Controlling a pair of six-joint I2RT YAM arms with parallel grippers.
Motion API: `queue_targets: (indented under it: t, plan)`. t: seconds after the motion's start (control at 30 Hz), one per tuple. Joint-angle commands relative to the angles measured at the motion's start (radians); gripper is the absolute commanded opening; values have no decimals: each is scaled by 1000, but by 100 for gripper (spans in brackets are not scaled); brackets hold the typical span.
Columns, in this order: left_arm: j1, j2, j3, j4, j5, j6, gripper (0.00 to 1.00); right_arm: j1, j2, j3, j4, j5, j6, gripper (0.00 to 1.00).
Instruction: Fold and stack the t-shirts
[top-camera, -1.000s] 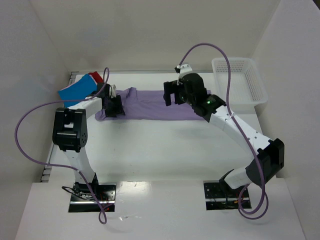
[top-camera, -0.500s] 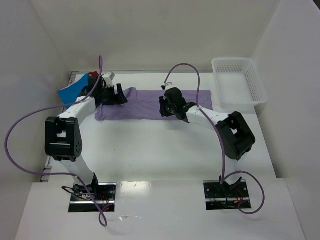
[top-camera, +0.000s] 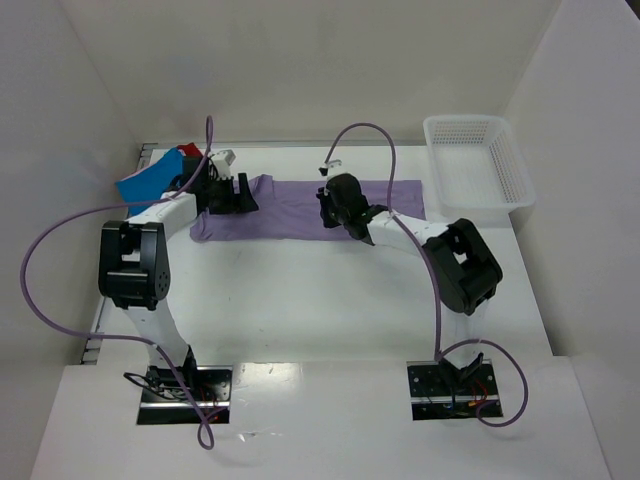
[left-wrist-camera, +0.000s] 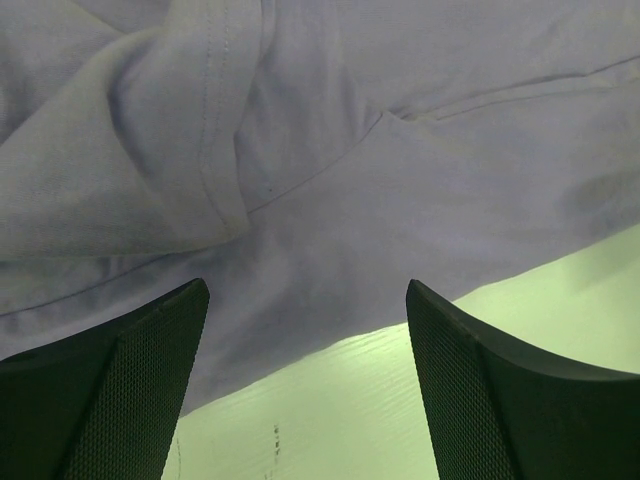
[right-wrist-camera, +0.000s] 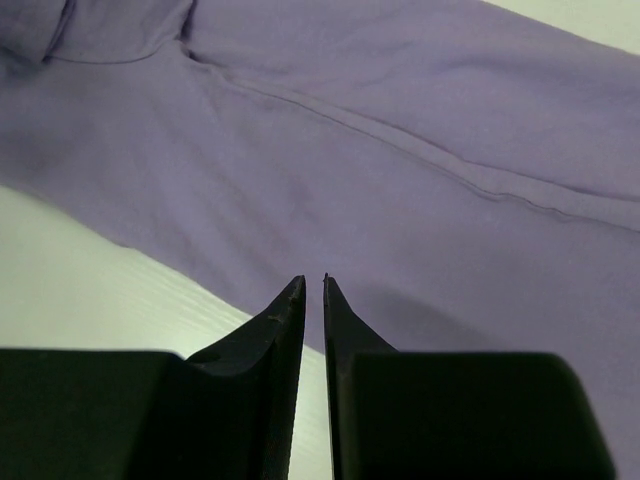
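Left gripper is hovering over the left end of the purple shirt, and its two fingers are standing wide apart with nothing between them. In the left wrist view the cloth ahead of the tips is lying bunched, with a stitched hem folding over on the left. The shirt's near edge is running across the gap between the fingers, with the bare table showing below it.

Right gripper is sitting over the middle of the same shirt, close to its near edge. Its fingers are standing almost together, leaving only a thin slit, and no cloth is showing between them. Whether the tips are touching the cloth I cannot tell. In the right wrist view the cloth there is lying smooth, with one long seam crossing it.

From above, the purple shirt is lying as a long flat band across the far half of the table, its left end rumpled and its right end reaching just beside the white basket at the far right. A blue shirt is sitting at the far left corner, just beside the left gripper, and a red shirt is peeking out behind it. Purple cables are looping out from both arms.
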Motion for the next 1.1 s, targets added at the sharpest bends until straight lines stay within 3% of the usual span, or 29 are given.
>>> queue_targets:
  t: [0.0, 0.6, 0.77, 1.07]
  plan:
    - [7, 11, 24, 37, 0, 21, 88, 9, 24, 2, 96, 45, -35, 18]
    - [16, 118, 61, 92, -12, 11, 88, 9, 73, 7, 104, 45, -45, 18]
    - [16, 149, 98, 126, 21, -22, 81, 9, 94, 25, 77, 36, -54, 18]
    - [16, 169, 155, 155, 43, -51, 53, 9, 122, 74, 3, 4, -54, 18]
